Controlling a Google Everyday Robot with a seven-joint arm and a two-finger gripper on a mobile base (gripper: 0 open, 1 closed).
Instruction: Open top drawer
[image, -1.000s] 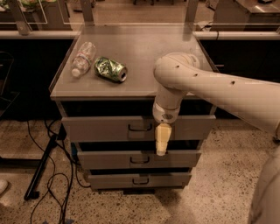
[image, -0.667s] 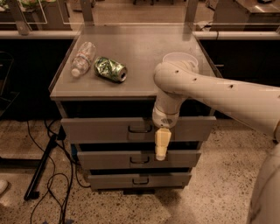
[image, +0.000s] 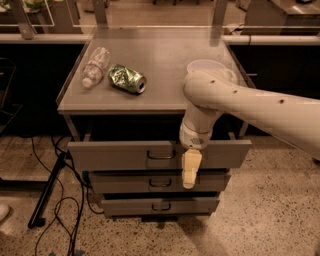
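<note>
The top drawer (image: 115, 154) is the widest grey drawer, directly under the table top. It stands pulled out a little, with a dark gap above its front panel. Its small loop handle (image: 161, 155) is in the middle of the panel. My gripper (image: 190, 170) hangs down from the white arm (image: 250, 107), just right of the handle. It is in front of the panel's lower edge and overlaps the middle drawer (image: 125, 181). It holds nothing that I can see. The bottom drawer (image: 130, 206) is shut.
A clear plastic bottle (image: 95, 66) and a crushed green can (image: 127, 79) lie on the grey table top (image: 165, 55). Black cables and a stand leg (image: 47, 192) lie on the floor to the left. Dark counters stand on both sides.
The top drawer's front has come slightly farther out toward the camera. My gripper has moved a little toward the camera with it.
</note>
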